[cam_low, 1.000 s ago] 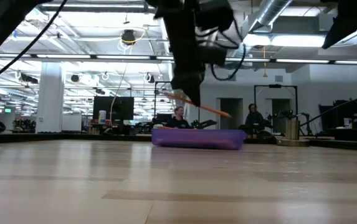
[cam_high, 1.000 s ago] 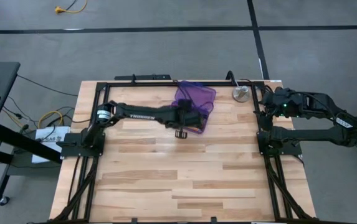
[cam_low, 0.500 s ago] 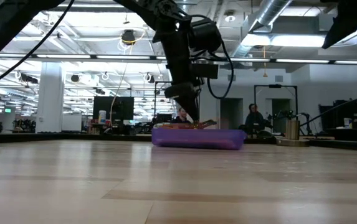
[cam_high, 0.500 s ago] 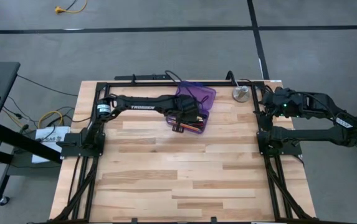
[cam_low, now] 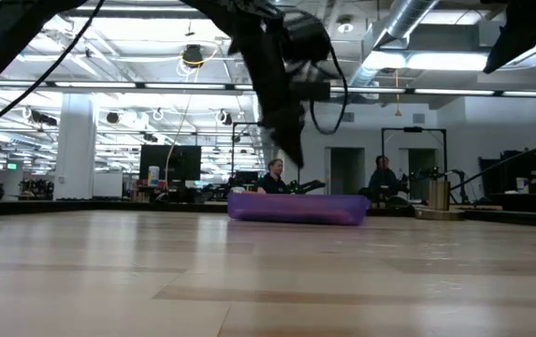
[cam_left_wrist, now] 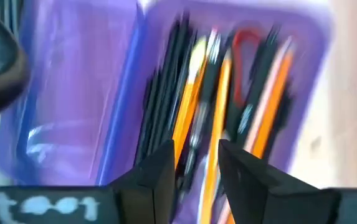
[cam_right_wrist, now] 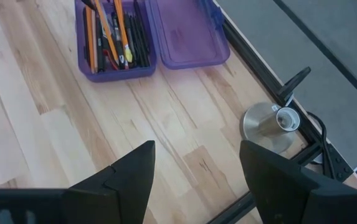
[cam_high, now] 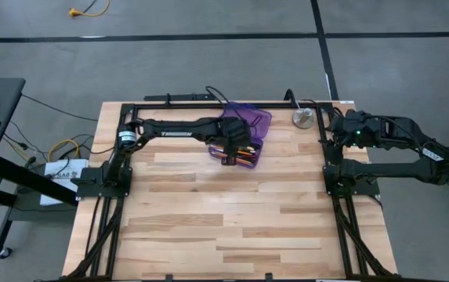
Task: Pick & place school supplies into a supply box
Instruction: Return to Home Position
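Even, soft light falls from above on the surface [cam_high: 208, 227]; shadows on it are weak. In the low view the ceiling lamps [cam_low: 193, 56] glare, and the left arm [cam_low: 272, 84] is a dark silhouette. The left wrist view is smeared by blur.

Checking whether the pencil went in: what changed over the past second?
The left gripper lowered the orange pencil it held into the supply box, let go, and rose, open. The box, silver disc and parked right gripper stayed put.
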Robot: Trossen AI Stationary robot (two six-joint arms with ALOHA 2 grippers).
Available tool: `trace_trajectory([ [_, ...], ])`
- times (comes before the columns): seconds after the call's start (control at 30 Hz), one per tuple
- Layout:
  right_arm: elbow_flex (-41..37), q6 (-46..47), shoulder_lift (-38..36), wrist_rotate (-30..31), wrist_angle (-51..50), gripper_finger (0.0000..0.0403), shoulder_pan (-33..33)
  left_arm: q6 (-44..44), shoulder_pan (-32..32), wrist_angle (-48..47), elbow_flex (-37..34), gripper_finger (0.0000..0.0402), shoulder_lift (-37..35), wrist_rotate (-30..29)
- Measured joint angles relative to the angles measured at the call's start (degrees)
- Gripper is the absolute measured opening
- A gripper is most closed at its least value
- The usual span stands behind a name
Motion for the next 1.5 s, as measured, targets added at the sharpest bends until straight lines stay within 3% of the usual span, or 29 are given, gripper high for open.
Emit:
trace_trajectory([
  [0.27, 0.00, -0.02, -0.17, -0.17, 2.63, 0.0230, 0.02, -4.26, 0.30, 11.03, -2.37, 0.0116, -13.27, 16.17],
  [0.43, 0.01, -0.53, -0.96, -0.39, 5.67, 0.0230, 0.60, -9.18, -0.87, 26.26, -14.15, 0.0116, -25.19, 20.51],
  [0.53, 0.00, -1.38, -1.93, -1.06, 8.81, 0.0230, 2.51, -12.57, -2.21, 35.51, -26.25, 0.0116, -33.02, 19.30],
  [0.8, -0.54, -0.99, -5.70, -1.92, 15.67, 0.0230, 9.67, -20.12, -8.28, 61.69, -59.67, 0.0116, -53.65, 8.00],
  [1.0, -10.20, 1.01, -13.07, -2.08, 26.20, 0.0230, 15.16, -23.58, -12.78, 79.14, -78.32, 0.0116, -64.66, -0.84],
  [1.33, -25.12, 1.51, -25.28, -2.04, 37.85, 0.0230, 23.47, -26.43, -17.04, 83.40, -90.91, 0.0116, -73.54, -5.71],
  [1.5, -26.03, 1.92, -31.42, -2.95, 39.81, 0.0230, 27.53, -27.60, -19.14, 84.37, -95.49, 0.0116, -79.06, -7.80],
])
